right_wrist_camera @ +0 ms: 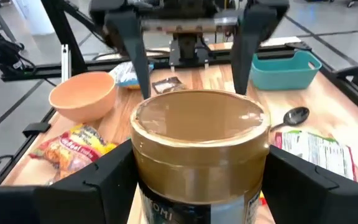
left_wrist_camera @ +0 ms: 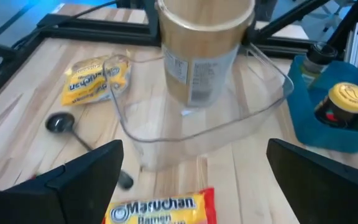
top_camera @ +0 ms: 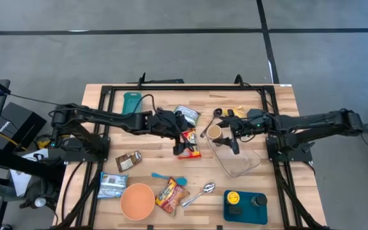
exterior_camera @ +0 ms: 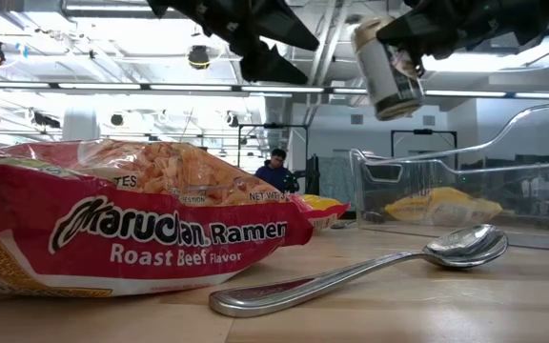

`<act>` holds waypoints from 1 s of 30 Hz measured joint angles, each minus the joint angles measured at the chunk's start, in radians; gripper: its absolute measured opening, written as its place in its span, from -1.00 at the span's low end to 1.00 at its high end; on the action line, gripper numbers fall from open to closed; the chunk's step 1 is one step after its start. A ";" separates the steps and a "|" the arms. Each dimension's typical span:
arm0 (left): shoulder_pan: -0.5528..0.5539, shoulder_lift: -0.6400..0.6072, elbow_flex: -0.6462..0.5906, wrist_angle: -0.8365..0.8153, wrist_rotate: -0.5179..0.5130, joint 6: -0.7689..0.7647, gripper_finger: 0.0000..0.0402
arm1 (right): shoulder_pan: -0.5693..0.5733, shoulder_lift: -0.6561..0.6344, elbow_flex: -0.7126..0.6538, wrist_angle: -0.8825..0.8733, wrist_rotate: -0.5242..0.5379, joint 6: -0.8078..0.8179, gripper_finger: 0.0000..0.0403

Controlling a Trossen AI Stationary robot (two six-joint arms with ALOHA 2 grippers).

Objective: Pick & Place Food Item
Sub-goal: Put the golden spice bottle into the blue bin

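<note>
A food jar [right_wrist_camera: 201, 155] with a gold lid and a paper label hangs in the air, with my right gripper [right_wrist_camera: 201, 186] shut on it. The high view shows the jar [top_camera: 214, 132] over the left rim of a clear plastic container [top_camera: 238, 160]. The low view shows it [exterior_camera: 389, 67] well above the table. My left gripper [left_wrist_camera: 197, 186] stands open just left of the jar, fingers wide apart and touching nothing, above a red ramen packet [top_camera: 190, 145]. My right gripper pinches the jar's body below the gold lid, one finger [right_wrist_camera: 104, 180] on each side of its wall [right_wrist_camera: 145, 186]. The fingers come about level from the table's right side. The jar is lifted clear, nearly upright, lid up and slightly tilted.
A second ramen packet [top_camera: 171, 195], a spoon [top_camera: 200, 193], an orange bowl [top_camera: 137, 200] and a blue tray [top_camera: 245, 206] with small jars lie along the near edge. A teal bin [top_camera: 131, 102], a yellow packet [top_camera: 238, 112] and a black ladle [top_camera: 211, 121] sit farther back.
</note>
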 joint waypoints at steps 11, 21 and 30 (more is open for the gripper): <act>0.000 -0.100 0.000 -0.160 0.000 0.001 0.95 | 0.079 -0.087 0.000 -0.114 0.000 0.007 0.43; 0.000 -0.178 -0.002 -0.199 0.000 0.008 0.95 | 0.227 -0.113 0.000 -0.117 0.000 0.008 0.38; 0.000 -0.246 -0.002 -0.217 0.000 0.007 0.95 | 0.348 -0.112 0.000 -0.118 0.000 0.029 0.38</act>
